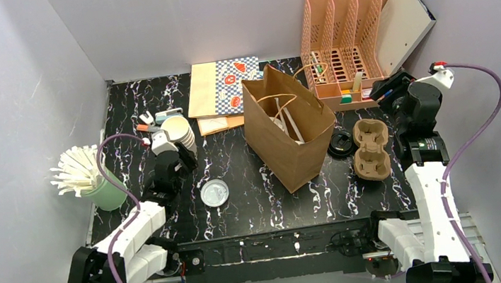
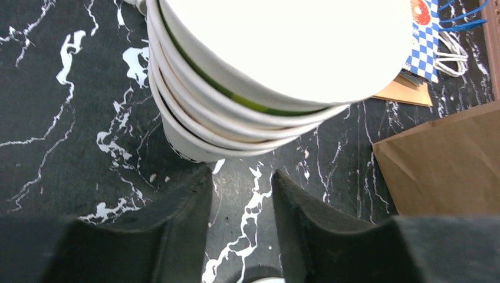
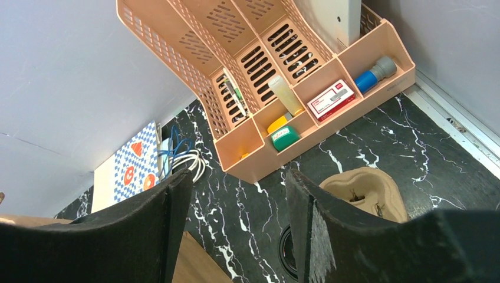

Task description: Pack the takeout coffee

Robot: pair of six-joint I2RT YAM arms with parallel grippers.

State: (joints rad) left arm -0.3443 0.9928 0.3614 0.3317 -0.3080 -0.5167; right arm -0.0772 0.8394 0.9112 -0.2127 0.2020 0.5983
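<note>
Worktop [image 1: 254, 198] is showing black with white marble veining. Paper bag [image 1: 289, 133] is reading plain brown, desk organizer [image 1: 346, 38] peach. Flat pouch [image 1: 235, 79] is wearing blue-white check with red-orange motifs. Cup stack [image 2: 236, 88] is showing cream, green band peeking through. Cup carrier [image 1: 370, 149] is looking tan, straw holder [image 1: 108, 195] mint green.

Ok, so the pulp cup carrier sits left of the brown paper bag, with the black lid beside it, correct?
Not quite. The cup carrier sits to the right of the brown paper bag, not the left; the top external view shows it. The black lid does lie beside it.
</note>
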